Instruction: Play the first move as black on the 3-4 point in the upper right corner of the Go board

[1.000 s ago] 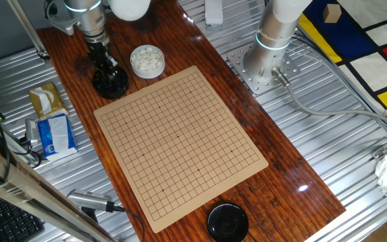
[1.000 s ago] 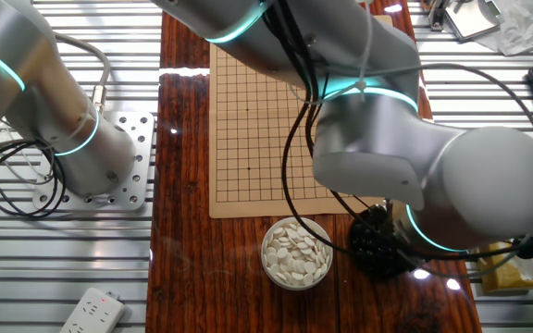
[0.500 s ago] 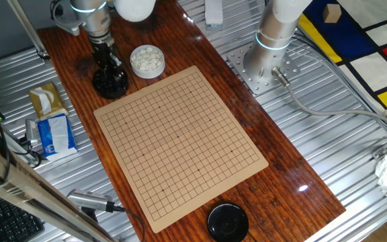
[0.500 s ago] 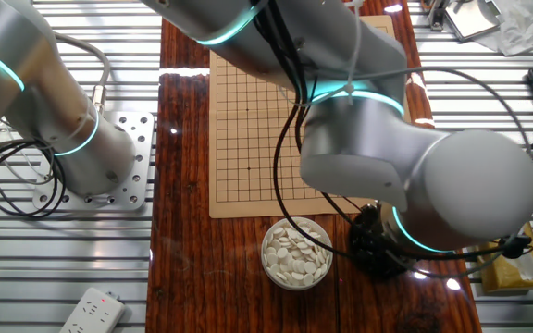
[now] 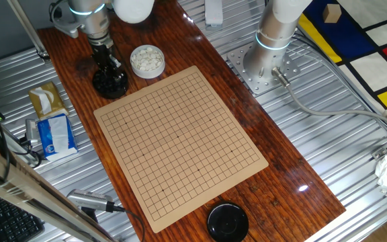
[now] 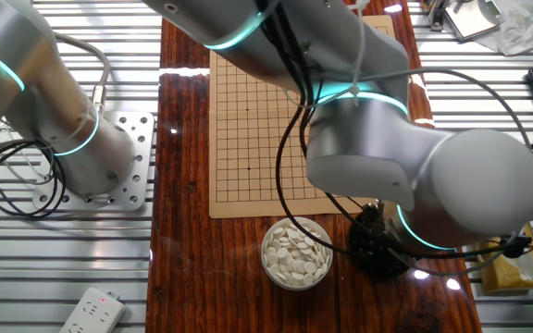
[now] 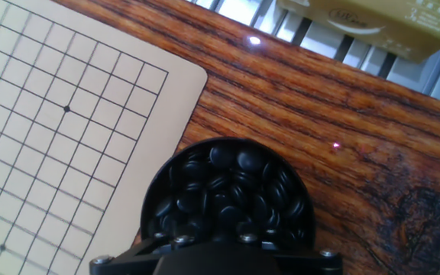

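Observation:
A black bowl (image 5: pixel 111 85) full of glossy black stones (image 7: pixel 224 197) stands on the wood table just off a corner of the Go board (image 5: pixel 180 141). My gripper (image 5: pixel 107 67) hangs straight over this bowl, its fingers down at the stones. In the hand view only the dark gripper housing (image 7: pixel 212 263) shows at the bottom edge, and the fingertips are hidden. I cannot tell whether a stone is held. The board's grid (image 7: pixel 52 114) carries no stones. In the other fixed view my arm covers most of the bowl (image 6: pixel 378 248).
A bowl of white stones (image 5: pixel 146 60) stands beside the black bowl, also seen in the other fixed view (image 6: pixel 296 252). A black round lid or bowl (image 5: pixel 228 222) lies at the board's near end. A tissue box (image 5: pixel 48 101), a blue pack (image 5: pixel 54 134) and a second arm's base (image 5: pixel 264 64) flank the table.
My wrist has shifted slightly above the black bowl. The gripper stays over the bowl, and the board and bowls have not moved.

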Robot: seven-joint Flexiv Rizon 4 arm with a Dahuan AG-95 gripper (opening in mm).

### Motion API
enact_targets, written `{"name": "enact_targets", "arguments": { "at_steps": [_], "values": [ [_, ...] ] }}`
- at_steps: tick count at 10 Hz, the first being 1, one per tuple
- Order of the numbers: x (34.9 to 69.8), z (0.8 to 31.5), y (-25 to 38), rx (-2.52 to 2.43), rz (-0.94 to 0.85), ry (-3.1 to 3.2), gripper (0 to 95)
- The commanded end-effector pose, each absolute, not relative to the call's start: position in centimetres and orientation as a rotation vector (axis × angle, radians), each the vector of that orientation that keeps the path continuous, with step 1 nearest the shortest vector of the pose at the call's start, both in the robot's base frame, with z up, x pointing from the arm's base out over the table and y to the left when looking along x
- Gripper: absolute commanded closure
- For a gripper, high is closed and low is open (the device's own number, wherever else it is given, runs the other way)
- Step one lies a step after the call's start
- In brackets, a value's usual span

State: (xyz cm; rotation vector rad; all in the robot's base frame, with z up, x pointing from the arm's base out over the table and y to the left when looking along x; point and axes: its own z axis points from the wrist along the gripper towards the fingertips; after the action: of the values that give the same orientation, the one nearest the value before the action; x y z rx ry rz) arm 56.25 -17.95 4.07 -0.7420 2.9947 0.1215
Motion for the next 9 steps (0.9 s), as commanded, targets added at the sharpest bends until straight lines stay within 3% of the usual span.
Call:
{"name": "enact_targets", "arguments": {
  "at_steps": [1,9],
  "values": [
    [56.1,4.19,-17.91,-0.752,0.127,2.993,76.0],
    [55.82,3.89,-17.91,-0.76,0.141,2.977,76.0]
  ]
}}
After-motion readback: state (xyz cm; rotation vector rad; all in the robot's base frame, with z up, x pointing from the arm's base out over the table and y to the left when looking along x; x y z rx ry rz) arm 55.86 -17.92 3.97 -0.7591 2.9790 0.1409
